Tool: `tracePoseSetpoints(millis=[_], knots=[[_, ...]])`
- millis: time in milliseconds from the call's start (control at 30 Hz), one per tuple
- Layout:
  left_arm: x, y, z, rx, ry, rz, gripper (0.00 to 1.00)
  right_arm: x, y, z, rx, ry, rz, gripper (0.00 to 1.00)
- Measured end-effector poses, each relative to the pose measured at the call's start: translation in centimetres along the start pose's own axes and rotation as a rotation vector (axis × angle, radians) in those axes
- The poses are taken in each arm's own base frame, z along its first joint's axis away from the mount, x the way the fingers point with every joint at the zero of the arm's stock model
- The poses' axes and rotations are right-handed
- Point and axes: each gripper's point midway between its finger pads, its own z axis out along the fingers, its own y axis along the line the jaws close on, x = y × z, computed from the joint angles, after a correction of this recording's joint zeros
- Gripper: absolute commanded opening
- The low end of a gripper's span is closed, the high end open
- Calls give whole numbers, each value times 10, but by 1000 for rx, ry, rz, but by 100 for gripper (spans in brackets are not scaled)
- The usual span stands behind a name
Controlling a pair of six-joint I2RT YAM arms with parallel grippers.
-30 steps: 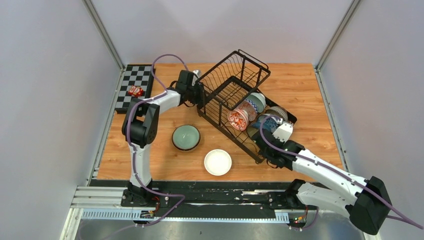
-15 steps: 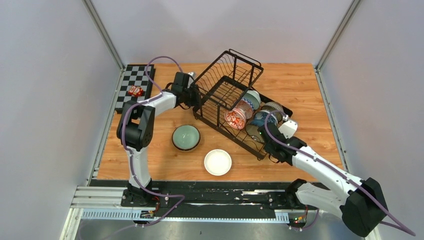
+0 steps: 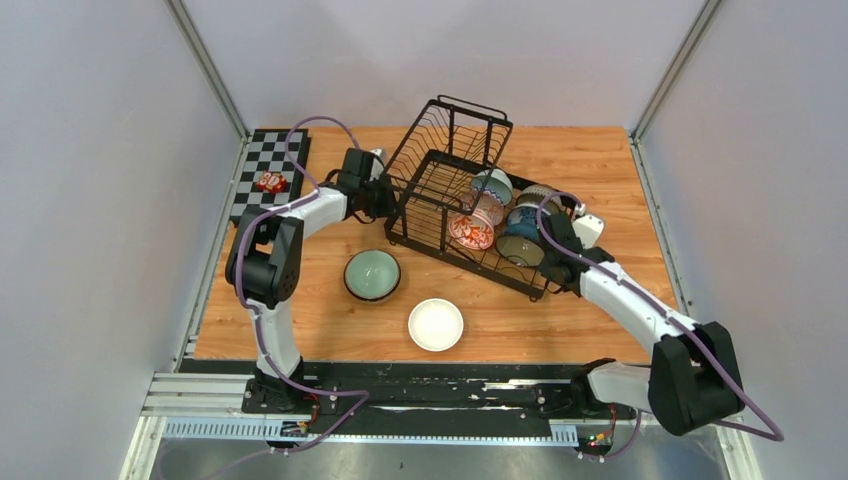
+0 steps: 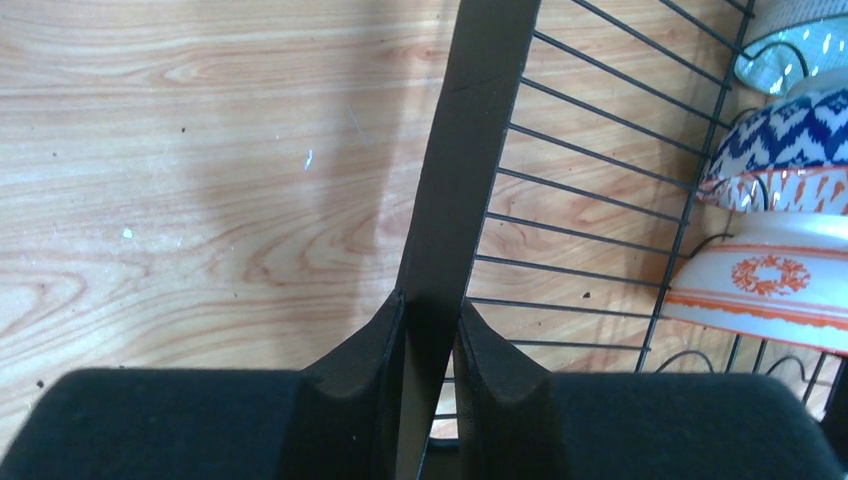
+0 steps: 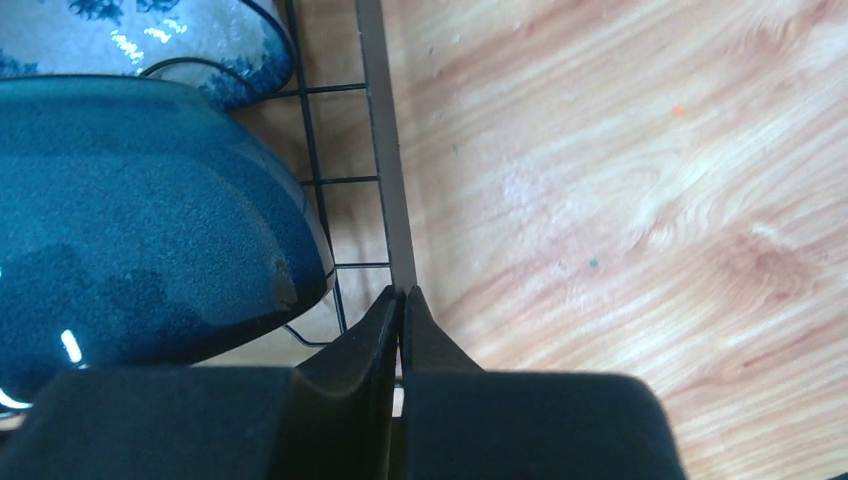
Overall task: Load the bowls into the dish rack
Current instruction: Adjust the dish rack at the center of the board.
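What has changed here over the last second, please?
The dish rack turned counterclockwise in the top view, its right end swinging away to the far side. The right gripper followed and closed on its edge rail. The left gripper kept gripping its frame; the green bowl and white bowl stayed put.

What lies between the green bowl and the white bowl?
Only bare table separates the green bowl from the white bowl, in the top external view.
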Motion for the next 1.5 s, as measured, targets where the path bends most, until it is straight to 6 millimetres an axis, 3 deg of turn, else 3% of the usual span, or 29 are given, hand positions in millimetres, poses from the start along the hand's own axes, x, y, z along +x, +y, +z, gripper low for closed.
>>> tracePoseSetpoints(millis=[267, 533, 667, 833, 967, 1133, 1367, 1500], knots=[[8, 3, -19, -31, 9, 2, 0, -38, 9, 33, 24, 1, -64, 3], [6, -1, -51, -98, -11, 34, 0, -83, 34, 74, -3, 3, -138, 3], [21, -24, -58, -73, 23, 61, 0, -101, 53, 90, -78, 3, -125, 3], [38, -25, -59, -101, 66, 50, 0, -118, 64, 104, -155, -2, -91, 3], [54, -22, -59, -117, 88, 62, 0, -123, 66, 106, -191, -4, -74, 3], [69, -34, -61, -99, 112, 114, 0, -124, 67, 105, -211, -12, -69, 6], [59, -21, -89, -197, 58, 130, 22, -115, 64, 93, -237, -14, -23, 30], [31, -20, -111, -244, -65, 135, 37, -115, 60, 69, -261, -28, 5, 44]])
